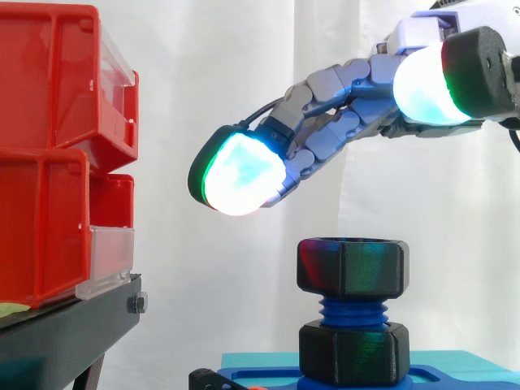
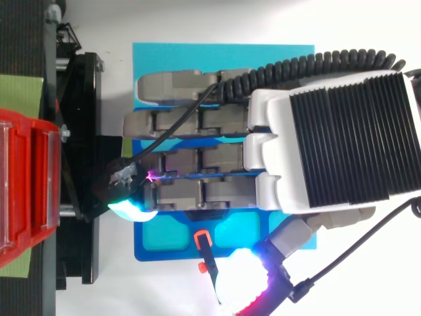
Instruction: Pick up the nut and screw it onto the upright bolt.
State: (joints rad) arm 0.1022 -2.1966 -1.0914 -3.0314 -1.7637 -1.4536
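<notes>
Robot hand comes in from upper right. Its fingers are stretched out nearly straight toward the left and sloping slightly down, spread loose and holding nothing. A glowing white-cyan fingertip with a green edge hangs in the air above and left of the bolt. The thumb pad glows white-cyan higher up at right, well apart from the other fingers.

Black hexagonal plastic nut sits level on top of the upright blue threaded bolt. A few blue threads show beneath it, then a second black hexagonal piece at the bolt's foot. The hand is above the nut with a clear gap, no contact.

The bolt stands on a blue base plate lying on a teal mat. In the top view the hand covers most of the plate, fingers pointing left. A small orange-and-black clamp is at the plate's near edge.

Stacked red plastic bins with clear front panels are at left on a black stand. White curtain behind.
</notes>
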